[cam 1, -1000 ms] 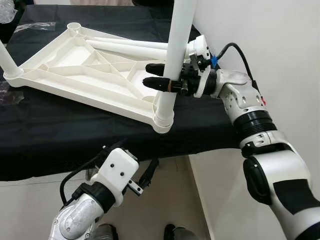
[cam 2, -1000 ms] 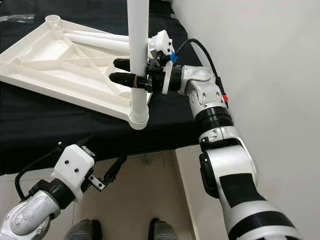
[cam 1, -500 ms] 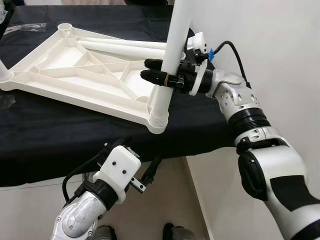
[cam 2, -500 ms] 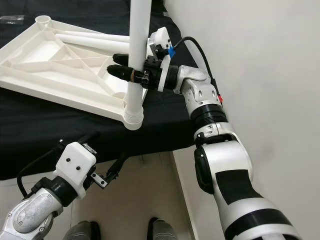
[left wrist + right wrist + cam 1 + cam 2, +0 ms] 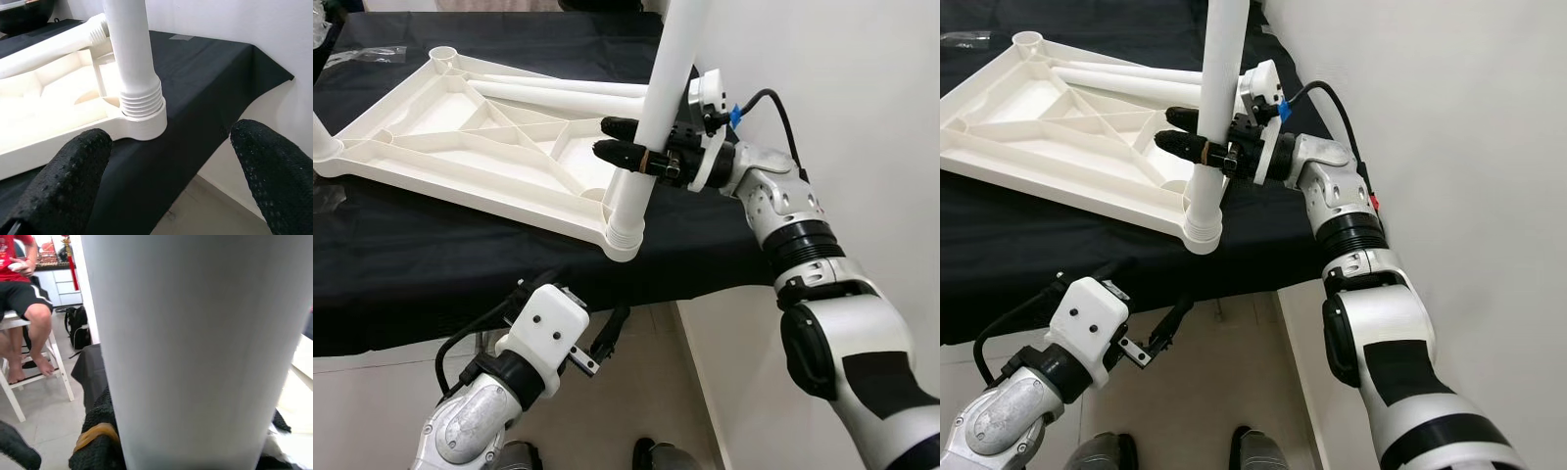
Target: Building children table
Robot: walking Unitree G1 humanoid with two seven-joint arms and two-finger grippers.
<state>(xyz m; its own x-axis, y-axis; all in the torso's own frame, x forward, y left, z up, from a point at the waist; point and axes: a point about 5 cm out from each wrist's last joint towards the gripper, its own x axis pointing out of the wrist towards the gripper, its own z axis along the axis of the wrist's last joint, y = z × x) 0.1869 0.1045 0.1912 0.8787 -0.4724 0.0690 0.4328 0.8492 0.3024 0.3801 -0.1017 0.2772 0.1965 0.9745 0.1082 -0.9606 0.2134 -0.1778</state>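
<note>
Nearest the robot, the left gripper (image 5: 607,338) hangs below the edge of the black-draped bench (image 5: 460,284), holding nothing; in the left wrist view its 2 black fingers (image 5: 58,181) stand wide apart, with the corner of the bench between them.

On the black cloth lies 1 white plastic tabletop (image 5: 440,137), turned upside down so its ribbed underside faces up. Its near corner sits at the bench edge, and 1 white tube leg (image 5: 656,108) stands in the round corner socket (image 5: 625,240) there, its ridged base seated in the collar and its shaft leaning slightly to the robot's right as it rises out of the picture.

The right gripper (image 5: 631,142) reaches in from the right, clamped on that leg partway up, with 1 black finger on each side of the tube. In the right wrist view the pale tube is pressed close against the camera.

Farther back, 2 more white legs (image 5: 558,90) lie loose side by side across the tabletop's underside. 1 further leg (image 5: 323,137) stands at the far left corner, and the far corner socket (image 5: 440,56) is bare.

Beyond the bench, the right wrist view catches a person (image 5: 22,293) in a red top and black shorts seated on a white chair (image 5: 34,377).
</note>
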